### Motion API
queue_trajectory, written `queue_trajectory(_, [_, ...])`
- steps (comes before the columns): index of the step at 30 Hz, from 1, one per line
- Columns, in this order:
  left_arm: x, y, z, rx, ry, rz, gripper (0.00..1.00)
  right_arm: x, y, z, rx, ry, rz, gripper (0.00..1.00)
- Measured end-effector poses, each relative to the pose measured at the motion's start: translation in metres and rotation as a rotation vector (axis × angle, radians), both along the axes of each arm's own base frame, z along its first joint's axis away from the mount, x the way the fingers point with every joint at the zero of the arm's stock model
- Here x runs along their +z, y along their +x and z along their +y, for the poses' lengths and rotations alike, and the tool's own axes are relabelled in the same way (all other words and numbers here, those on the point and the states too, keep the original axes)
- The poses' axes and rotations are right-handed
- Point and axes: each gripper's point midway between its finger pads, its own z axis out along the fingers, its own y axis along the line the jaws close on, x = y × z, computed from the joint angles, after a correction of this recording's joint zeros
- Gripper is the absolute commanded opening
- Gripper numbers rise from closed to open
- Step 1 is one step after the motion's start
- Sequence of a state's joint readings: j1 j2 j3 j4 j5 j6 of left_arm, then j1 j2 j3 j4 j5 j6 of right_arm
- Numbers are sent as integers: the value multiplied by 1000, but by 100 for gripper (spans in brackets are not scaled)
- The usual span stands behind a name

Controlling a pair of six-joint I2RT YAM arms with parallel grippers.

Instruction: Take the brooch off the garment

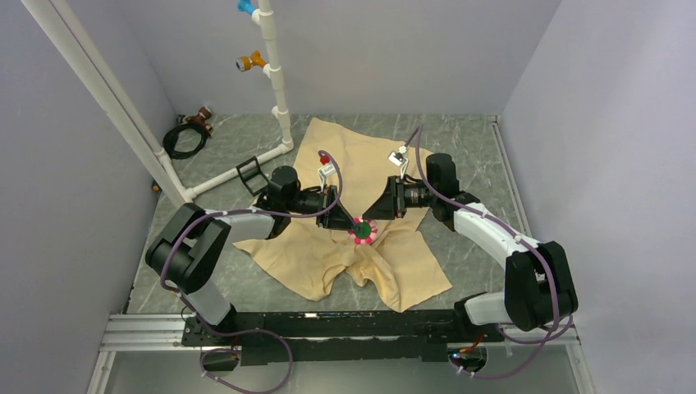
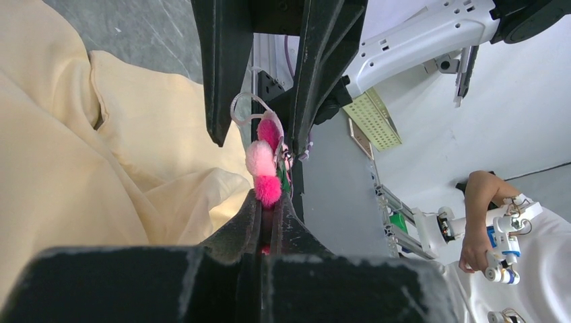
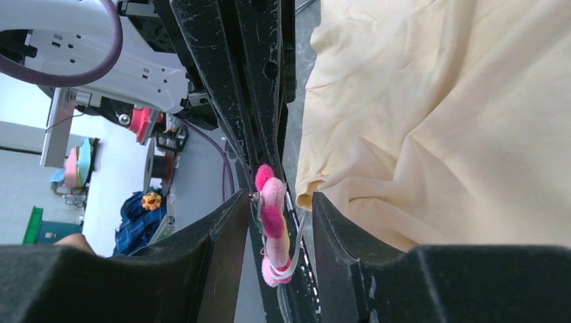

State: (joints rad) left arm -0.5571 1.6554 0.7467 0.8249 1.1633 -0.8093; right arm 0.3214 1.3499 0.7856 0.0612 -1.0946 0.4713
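So the brooch (image 1: 361,233) is pretty much dead centre in the top view, over the lower middle of the beige garment (image 1: 361,156), which lies all rumpled on the grey marbled surface (image 1: 484,164). Both arms come in at it, one from the left of the frame and one from the right. In the left wrist view the left fingers (image 2: 236,229) are pressed together at bottom centre, with the fluffy pink edge of the brooch pinched at their tips. In the right wrist view the right fingers (image 3: 215,256) are partly open, one on each side of the brooch, and I can't tell if either actually touches it. Cloth fills the right of that frame, just beside the brooch. Honestly can't make out whether the pin is through the cloth or not.
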Motion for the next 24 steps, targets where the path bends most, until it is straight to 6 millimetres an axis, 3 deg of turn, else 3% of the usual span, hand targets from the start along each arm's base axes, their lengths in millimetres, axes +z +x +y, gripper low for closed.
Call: queue_trajectory(24, [-1,0,0,0,5,5,0,-3,-3,-1,6,-10,9,35])
